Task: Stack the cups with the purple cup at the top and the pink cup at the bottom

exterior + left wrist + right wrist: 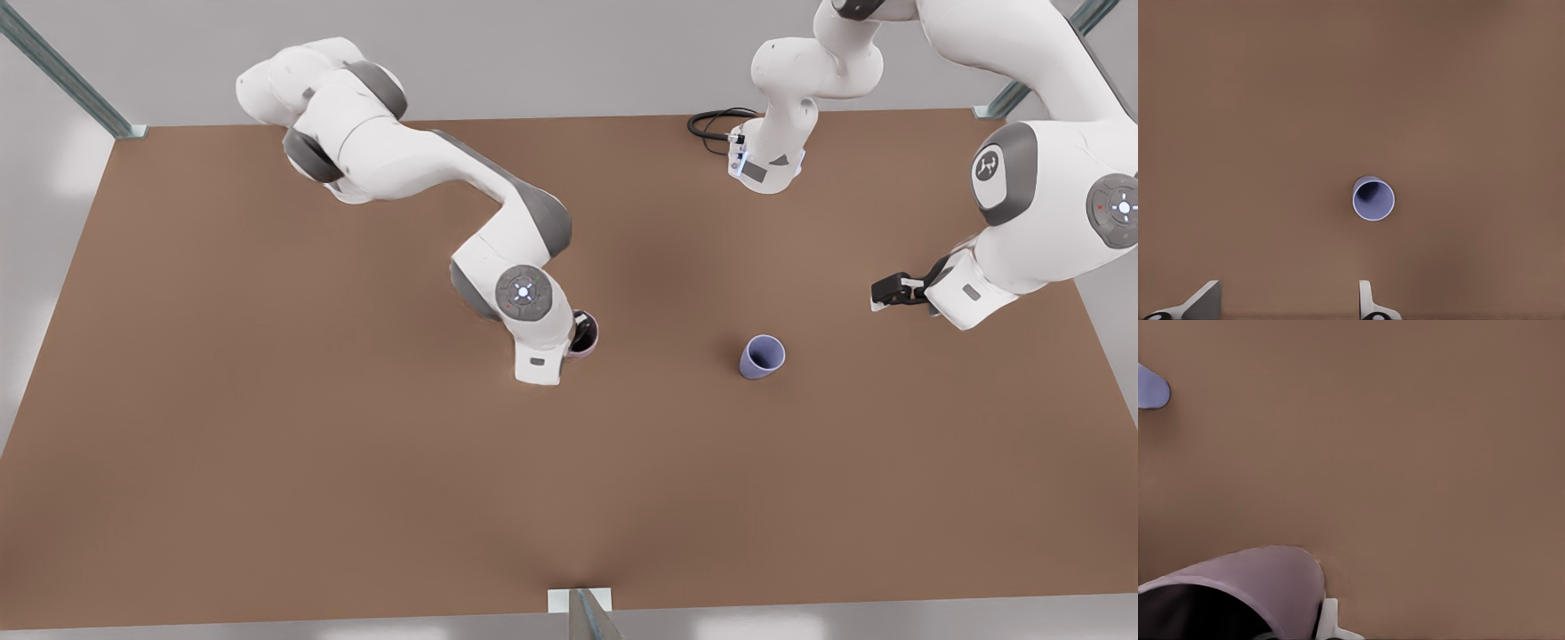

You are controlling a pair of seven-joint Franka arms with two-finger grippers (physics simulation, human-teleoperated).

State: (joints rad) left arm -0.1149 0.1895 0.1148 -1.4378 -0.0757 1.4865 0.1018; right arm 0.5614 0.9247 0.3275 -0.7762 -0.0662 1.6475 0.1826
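Observation:
The pink cup (588, 338) is held near the centre, above the brown table (267, 462). My right gripper (578, 336) grips its rim, one finger inside and one finger (1329, 619) against the outer wall of the pink cup (1265, 577). The purple cup (762, 356) stands upright and alone toward the front view's right; it also appears as the purple cup (1373, 199) seen from above and as a purple cup edge (1150, 387). My left gripper (893, 291) hovers open above and to the front view's right of it, and in its own view the left gripper (1288, 303) holds nothing.
A black cable (716, 124) loops near the arm base (769, 160) at the table's far edge. Metal frame posts (582, 613) stand at the near edge and the far corners.

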